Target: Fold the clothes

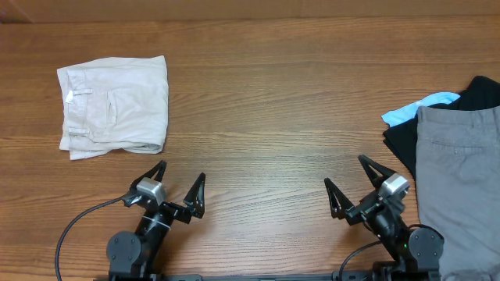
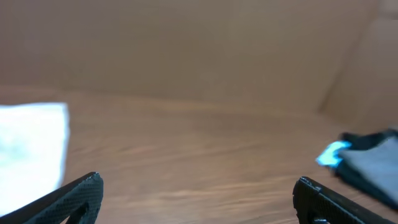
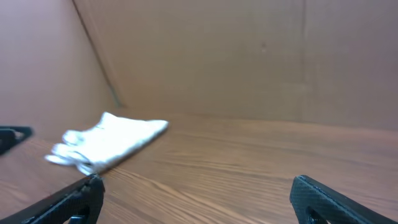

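Folded cream shorts (image 1: 116, 105) lie at the table's far left; they also show in the left wrist view (image 2: 31, 146) and the right wrist view (image 3: 109, 144). Mid-grey shorts (image 1: 461, 187) lie at the right edge on top of a black garment (image 1: 478, 95) and a light-blue garment (image 1: 418, 107); the pile also shows in the left wrist view (image 2: 370, 165). My left gripper (image 1: 181, 184) is open and empty near the front edge, below the cream shorts. My right gripper (image 1: 348, 181) is open and empty, just left of the grey shorts.
The wooden table (image 1: 273, 117) runs between the two piles. A brown wall rises behind its far edge (image 3: 249, 56). A black cable (image 1: 74, 226) loops at the left arm's base.
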{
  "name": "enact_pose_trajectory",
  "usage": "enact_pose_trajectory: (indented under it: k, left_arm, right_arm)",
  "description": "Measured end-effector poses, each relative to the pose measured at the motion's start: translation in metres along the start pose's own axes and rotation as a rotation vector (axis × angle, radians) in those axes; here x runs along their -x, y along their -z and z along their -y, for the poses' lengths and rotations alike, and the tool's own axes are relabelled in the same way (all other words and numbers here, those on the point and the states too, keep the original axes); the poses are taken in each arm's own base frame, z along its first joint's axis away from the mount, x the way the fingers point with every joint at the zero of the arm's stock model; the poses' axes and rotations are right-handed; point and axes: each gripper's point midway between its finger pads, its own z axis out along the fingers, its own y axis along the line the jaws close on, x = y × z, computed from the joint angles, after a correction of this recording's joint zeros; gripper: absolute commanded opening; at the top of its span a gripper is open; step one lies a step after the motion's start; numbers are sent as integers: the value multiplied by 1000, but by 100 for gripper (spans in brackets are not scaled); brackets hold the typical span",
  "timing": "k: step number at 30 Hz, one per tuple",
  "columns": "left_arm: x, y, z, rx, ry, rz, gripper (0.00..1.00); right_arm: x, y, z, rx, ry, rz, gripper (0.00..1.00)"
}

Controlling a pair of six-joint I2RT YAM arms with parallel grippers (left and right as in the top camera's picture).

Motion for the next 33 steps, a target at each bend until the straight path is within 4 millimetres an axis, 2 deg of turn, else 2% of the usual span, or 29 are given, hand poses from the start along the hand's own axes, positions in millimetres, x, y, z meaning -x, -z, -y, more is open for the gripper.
enact_pose_trajectory:
  k: [3, 6, 9, 10, 14, 18, 21, 23, 27, 29, 32, 33]
  left_arm:
    - [20, 4, 15, -50, -25, 17, 100]
    - [57, 14, 33, -70, -69, 33, 100]
    - [82, 22, 45, -61, -77, -33, 100]
    - [91, 23, 49, -59, -75, -59, 100]
    - [103, 14, 51, -23, -29, -239, 100]
    - [114, -8, 46, 27, 37, -453, 100]
    - [115, -26, 39, 65, 96, -621, 100]
    - [112, -36, 35, 81, 117, -722, 100]
    - [99, -52, 26, 98, 155, -883, 100]
    - [91, -57, 23, 96, 175, -941, 100]
    - [76, -58, 21, 96, 209, -1016, 100]
    - [72, -57, 20, 100, 219, -1038, 100]
  right_arm:
    - [20, 3, -10, 15, -66, -2, 100]
    - [54, 10, -20, -6, -95, -12, 100]
    - [84, 12, -24, -54, -139, -69, 100]
    - [87, 11, -24, -57, -143, -74, 100]
    - [98, -3, -13, -127, -223, -237, 100]
    - [99, -26, 9, -213, -285, -434, 100]
    - [100, -51, 28, -250, -327, -549, 100]
    - [93, -64, 38, -266, -364, -620, 100]
    - [66, -79, 63, -335, -448, -768, 100]
    - [53, -80, 85, -419, -503, -818, 100]
    - [34, -73, 138, -611, -593, -848, 100]
    - [26, -67, 164, -698, -631, -848, 100]
